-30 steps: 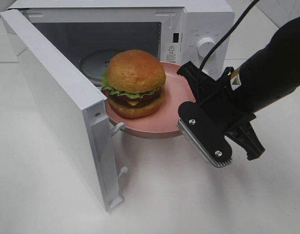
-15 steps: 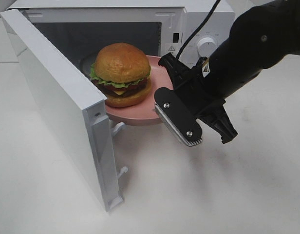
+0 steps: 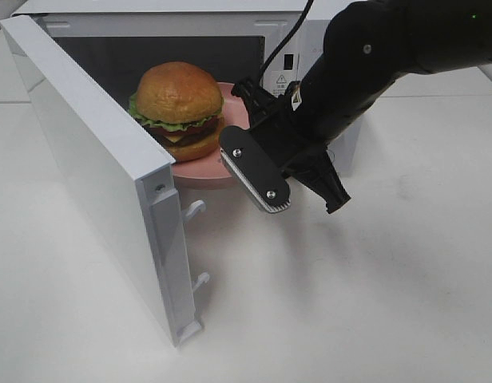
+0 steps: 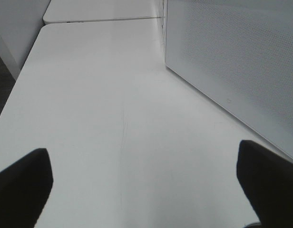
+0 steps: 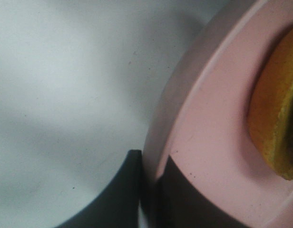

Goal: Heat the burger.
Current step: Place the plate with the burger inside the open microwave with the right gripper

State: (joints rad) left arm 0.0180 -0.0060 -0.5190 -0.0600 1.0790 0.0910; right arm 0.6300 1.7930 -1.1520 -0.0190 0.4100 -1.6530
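burger (image 3: 178, 100) on pink plate (image 3: 200, 172) has moved deeper into microwave (image 3: 150, 7), right end effector (image 3: 236, 128) pinching its rim

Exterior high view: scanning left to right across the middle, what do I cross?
Open microwave door → burger → right gripper, shut on the pink plate → right arm.

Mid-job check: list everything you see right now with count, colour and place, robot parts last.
burger: one, golden-brown bun, green lettuce; on the plate
plate: one, pink; at the microwave's open front, held by its rim
microwave: one, white; back of table, door swung open
table: one, white; under everything
right gripper: one, black; shut on the plate's rim
left gripper: one, black; open over bare table
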